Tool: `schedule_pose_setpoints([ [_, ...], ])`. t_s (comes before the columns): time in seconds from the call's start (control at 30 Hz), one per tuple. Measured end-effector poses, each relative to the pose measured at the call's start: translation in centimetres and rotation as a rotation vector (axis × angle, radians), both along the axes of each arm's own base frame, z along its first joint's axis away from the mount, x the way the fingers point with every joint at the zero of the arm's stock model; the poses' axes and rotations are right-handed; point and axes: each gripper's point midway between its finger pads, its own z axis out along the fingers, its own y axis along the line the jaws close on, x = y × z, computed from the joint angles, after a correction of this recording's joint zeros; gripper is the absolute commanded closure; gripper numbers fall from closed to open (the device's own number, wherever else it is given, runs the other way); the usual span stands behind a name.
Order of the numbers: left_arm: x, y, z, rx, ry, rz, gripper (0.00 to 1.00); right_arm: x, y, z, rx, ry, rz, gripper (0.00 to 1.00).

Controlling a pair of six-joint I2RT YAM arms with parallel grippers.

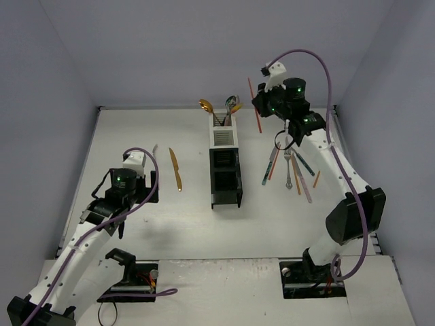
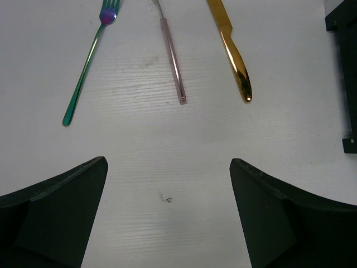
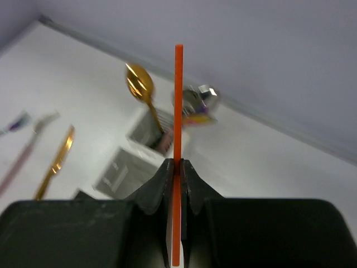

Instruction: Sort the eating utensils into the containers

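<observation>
Right wrist view shows the right gripper (image 3: 177, 166) clamped around the middle of a thin, stiff orange utensil (image 3: 178, 95), probably light and slippery, held upright right of the far end of the row of white and black square bins (image 1: 223, 140), while the left gripper (image 2: 168, 164) stands spread apart.

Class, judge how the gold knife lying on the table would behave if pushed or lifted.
The gold knife shines like polished metal: probably stiff and slippery. It lies flat on the table, so a push would likely slide it, not roll it.
</observation>
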Motion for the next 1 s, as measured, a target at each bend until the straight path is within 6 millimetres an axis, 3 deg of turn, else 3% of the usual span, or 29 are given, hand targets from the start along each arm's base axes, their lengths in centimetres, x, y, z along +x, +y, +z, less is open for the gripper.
schedule_pose_setpoints([
  [0.27, 0.2, 0.1, 0.0, 0.003, -0.004, 0.006, 0.10, -0.2, 7.4, -0.1, 0.156, -0.173, 0.220, 1.00],
  [0.47, 0.4, 0.1, 0.2, 0.001, -0.017, 0.009, 0.10, -0.2, 10.6, -2.2, 0.224, -0.239, 0.320, 1.00],
  [0.6, 0.5, 0.0, 0.3, 0.000, -0.023, 0.010, 0.10, 0.2, 11.7, -4.1, 0.244, -0.242, 0.347, 1.00],
  [0.8, 0.5, 0.1, 0.3, 0.000, -0.027, 0.012, 0.10, 0.1, 11.7, -7.7, 0.235, -0.221, 0.350, 1.00],
  [0.9, 0.6, 0.1, 0.5, -0.004, -0.038, 0.012, 0.10, -0.3, 11.5, -10.0, 0.216, -0.189, 0.349, 0.96],
  [1.0, 0.6, 0.0, 0.8, -0.011, -0.056, 0.012, 0.10, -0.7, 11.3, -11.8, 0.200, -0.159, 0.348, 0.86],
])
